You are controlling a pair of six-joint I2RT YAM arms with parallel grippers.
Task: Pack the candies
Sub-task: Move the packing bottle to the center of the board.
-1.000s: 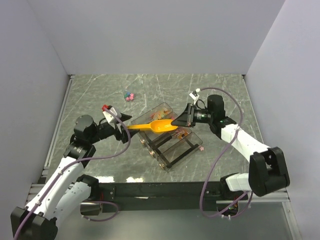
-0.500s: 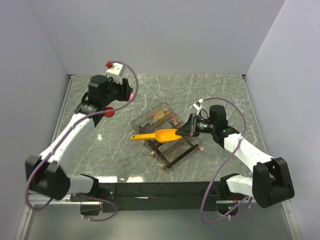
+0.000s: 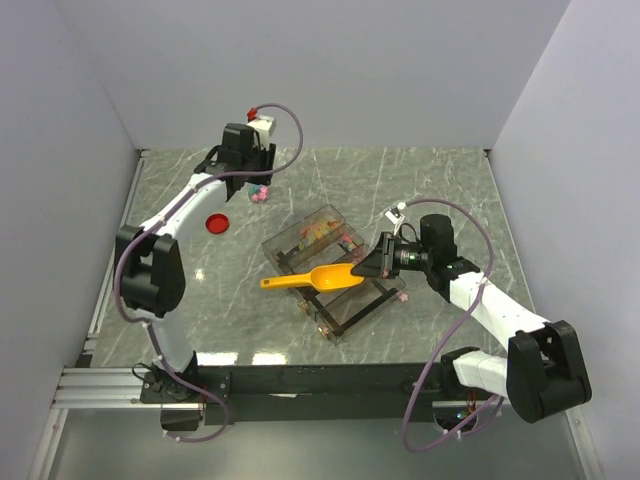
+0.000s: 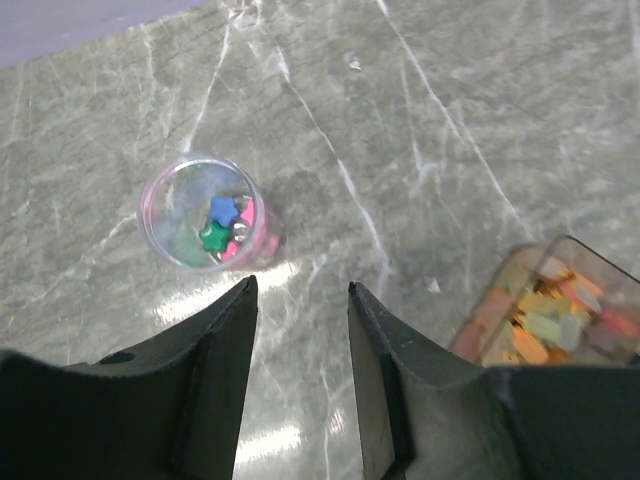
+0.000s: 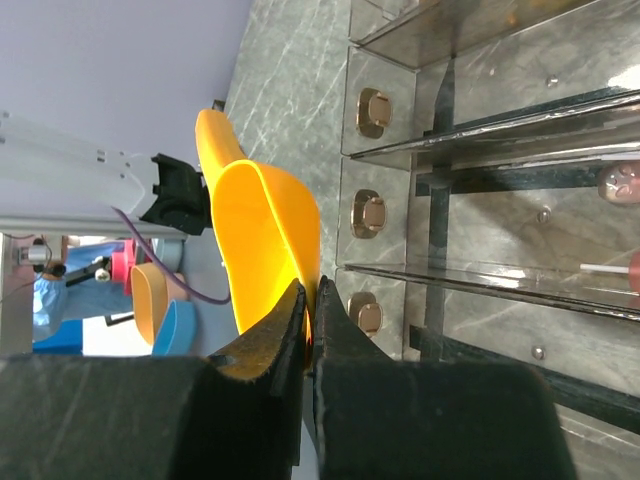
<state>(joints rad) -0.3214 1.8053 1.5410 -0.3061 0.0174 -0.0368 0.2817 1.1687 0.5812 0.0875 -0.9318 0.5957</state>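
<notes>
Two lots of candies point(image 4: 548, 318): one in the clear divided box point(image 3: 335, 318), one in a small round jar point(image 4: 205, 222).
The box lot lies in part of the far compartment and in the next one; the jar stands well left of the box, on its far side. Single sweets are too small to judge their lie. The red lid point(image 3: 216, 222) lies flat left of the box. The yellow scoop point(image 3: 315, 278) crosses the box's near half, handle pointing left, its bowl end clenched by the right gripper point(image 3: 368, 266). The left gripper point(image 4: 300, 340) hangs above the jar, jaws parted, empty.
</notes>
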